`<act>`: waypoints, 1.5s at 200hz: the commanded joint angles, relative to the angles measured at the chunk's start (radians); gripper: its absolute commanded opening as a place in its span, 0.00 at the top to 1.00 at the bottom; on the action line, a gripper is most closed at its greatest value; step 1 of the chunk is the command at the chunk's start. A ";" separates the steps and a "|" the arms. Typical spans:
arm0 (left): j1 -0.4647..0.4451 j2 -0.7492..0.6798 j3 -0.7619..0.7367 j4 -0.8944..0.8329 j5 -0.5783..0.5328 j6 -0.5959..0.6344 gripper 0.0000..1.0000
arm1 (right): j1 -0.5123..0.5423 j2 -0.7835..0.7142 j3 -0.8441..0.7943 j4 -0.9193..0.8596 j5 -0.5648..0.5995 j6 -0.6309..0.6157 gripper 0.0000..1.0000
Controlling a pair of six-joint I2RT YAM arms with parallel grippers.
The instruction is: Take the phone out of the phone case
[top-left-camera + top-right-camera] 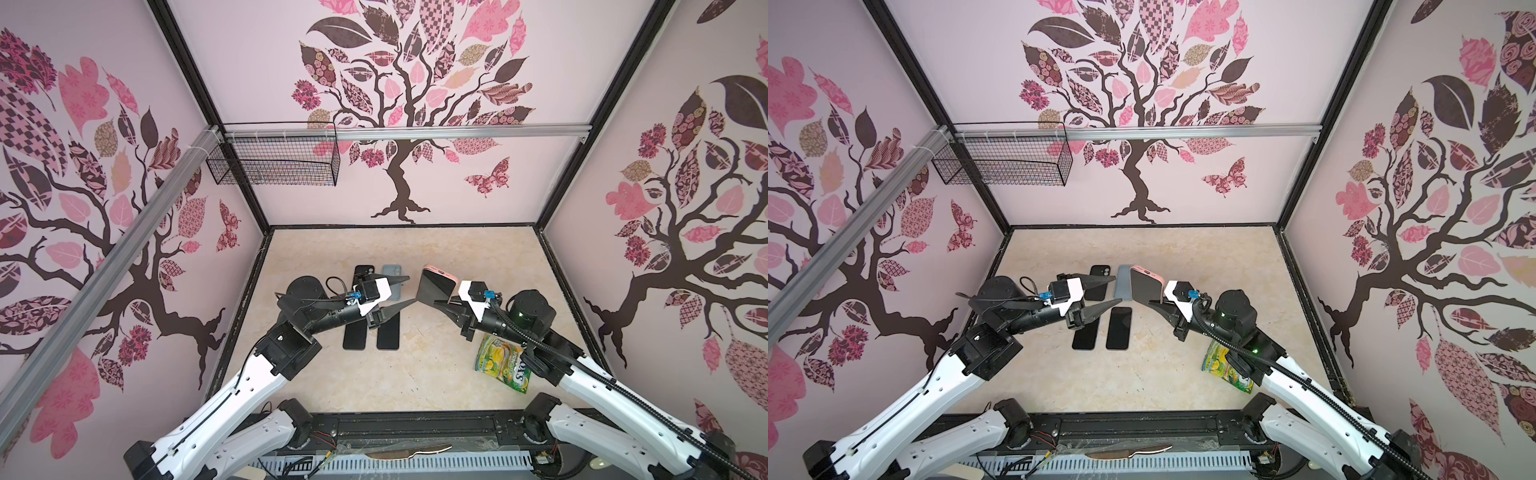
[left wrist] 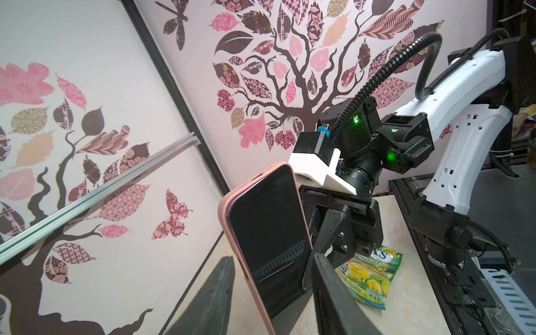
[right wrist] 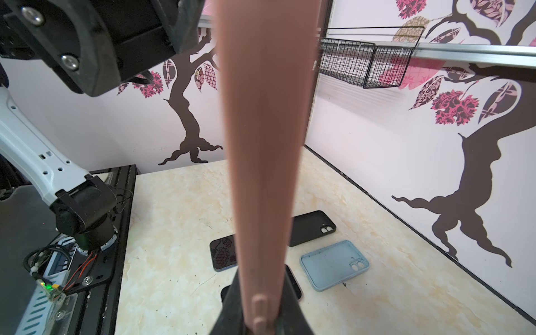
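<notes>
Phone (image 1: 434, 286), seated in pink case (image 2: 224, 208), is held upright above table (image 1: 374, 386) by R gripper (image 1: 440, 305) clenched on its edge; L gripper (image 2: 272, 261) is just short of it, jaws apart; removal judged unstarted, case rim to be pinched & peeled.

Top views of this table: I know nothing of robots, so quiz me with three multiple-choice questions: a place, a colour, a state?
1. Where does the green tea packet lie?
A) at the far edge
B) on the table under the right arm
C) off the table

2. What colour is the case on the held phone?
A) blue
B) black
C) pink

3. How is the right gripper?
A) shut on the case, holding the phone up off the table
B) open, empty
C) shut on nothing

Key: 1 B, the arm crosses above it; 2 C, a pink rim frames the dark screen; 3 A, its fingers pinch the case's edge.
</notes>
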 commanded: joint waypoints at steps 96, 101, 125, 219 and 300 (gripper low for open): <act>-0.038 0.037 0.067 0.039 0.004 0.057 0.56 | 0.004 -0.016 0.022 0.023 -0.033 -0.064 1.00; -0.039 0.037 0.068 0.040 0.006 0.058 0.56 | 0.005 -0.015 0.022 0.022 -0.032 -0.065 1.00; -0.041 0.039 0.069 0.039 0.007 0.061 0.56 | 0.004 -0.016 0.023 0.012 -0.029 -0.065 1.00; -0.045 0.062 0.074 0.039 0.006 0.062 0.57 | 0.004 -0.016 0.029 0.006 -0.068 -0.066 1.00; -0.046 0.050 0.060 0.057 -0.042 0.063 0.57 | 0.004 -0.026 0.025 0.007 -0.053 -0.073 1.00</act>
